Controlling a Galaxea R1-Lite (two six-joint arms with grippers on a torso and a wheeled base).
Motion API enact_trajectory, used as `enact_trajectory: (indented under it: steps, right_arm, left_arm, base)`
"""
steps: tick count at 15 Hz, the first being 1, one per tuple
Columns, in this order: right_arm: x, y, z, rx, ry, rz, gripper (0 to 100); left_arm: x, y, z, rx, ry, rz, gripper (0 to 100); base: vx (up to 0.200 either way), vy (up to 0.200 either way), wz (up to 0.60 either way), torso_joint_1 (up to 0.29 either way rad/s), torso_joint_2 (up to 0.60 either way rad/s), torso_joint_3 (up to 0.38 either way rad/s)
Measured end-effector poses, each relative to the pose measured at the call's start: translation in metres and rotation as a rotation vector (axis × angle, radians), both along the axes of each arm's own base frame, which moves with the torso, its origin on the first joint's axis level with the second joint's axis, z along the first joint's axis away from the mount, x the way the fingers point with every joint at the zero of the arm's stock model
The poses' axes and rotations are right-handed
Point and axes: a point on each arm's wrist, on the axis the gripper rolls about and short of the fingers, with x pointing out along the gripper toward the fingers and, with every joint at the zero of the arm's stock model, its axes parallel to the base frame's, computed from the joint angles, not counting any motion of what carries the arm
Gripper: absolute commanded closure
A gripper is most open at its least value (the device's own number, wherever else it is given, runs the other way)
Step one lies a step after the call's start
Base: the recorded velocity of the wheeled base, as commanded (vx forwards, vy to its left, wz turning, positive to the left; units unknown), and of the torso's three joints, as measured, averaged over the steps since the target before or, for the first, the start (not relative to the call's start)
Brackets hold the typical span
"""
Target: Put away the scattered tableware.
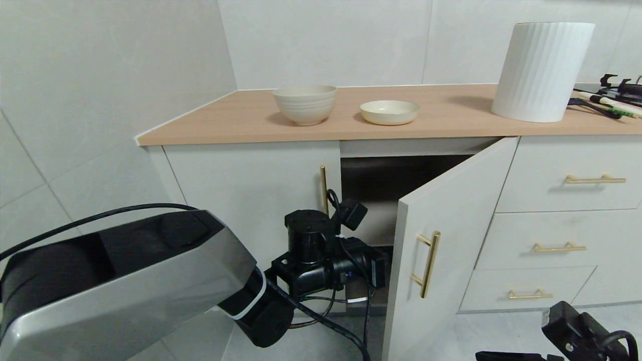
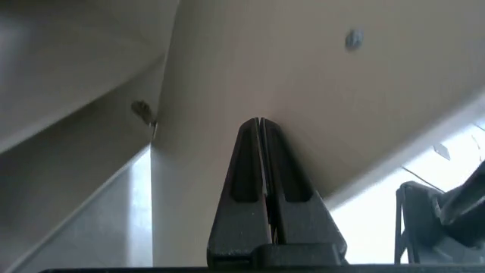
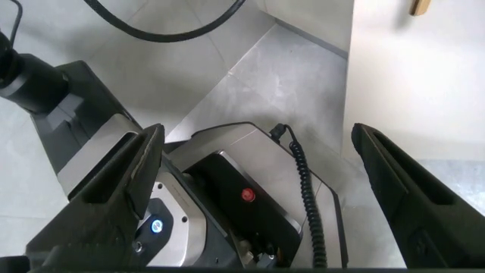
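The left arm [image 1: 130, 286] lies low, stretched from the near left toward the open cabinet [image 1: 381, 185]; its wrist sits at the mouth of the opening, just beside the swung-out cabinet door [image 1: 451, 235]. The head view gives that reach and the wrist housing; the left wrist view adds the fingers: the left hand [image 2: 260, 127] has its two fingers pressed together with nothing between them, pointed at a pale panel [image 2: 303, 68] close ahead. The right arm [image 1: 587, 333] sits low at the near right; its own wrist view shows the right hand [image 3: 258, 136] spread wide apart and empty above the floor tiles [image 3: 295, 68]. Up on the desk [image 1: 451, 118] a ribbed bowl [image 1: 305, 103] and a shallow dish [image 1: 389, 111] stand near each other, not touching; a tall white container [image 1: 544, 70] stands well to their right; some utensils [image 1: 604, 103] lie just beyond it.
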Motion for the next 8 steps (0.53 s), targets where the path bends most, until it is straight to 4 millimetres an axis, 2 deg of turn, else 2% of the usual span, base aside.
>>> enact_trajectory:
  steps: [2, 8]
  right_arm:
    - [0.000, 0.000, 0.000, 0.001, -0.001, -0.001, 0]
    - [0.000, 0.000, 0.002, 0.008, -0.007, 0.000, 0]
  left_arm:
    - [-0.002, -0.003, 0.006, -0.005, -0.017, 0.051, 100]
    - [-0.015, -0.015, 0.017, -0.009, -0.021, 0.009, 100]
  base:
    - [0.000, 0.000, 0.00, 0.000, 0.00, 0.000]
    - [0.000, 0.000, 0.00, 0.000, 0.00, 0.000]
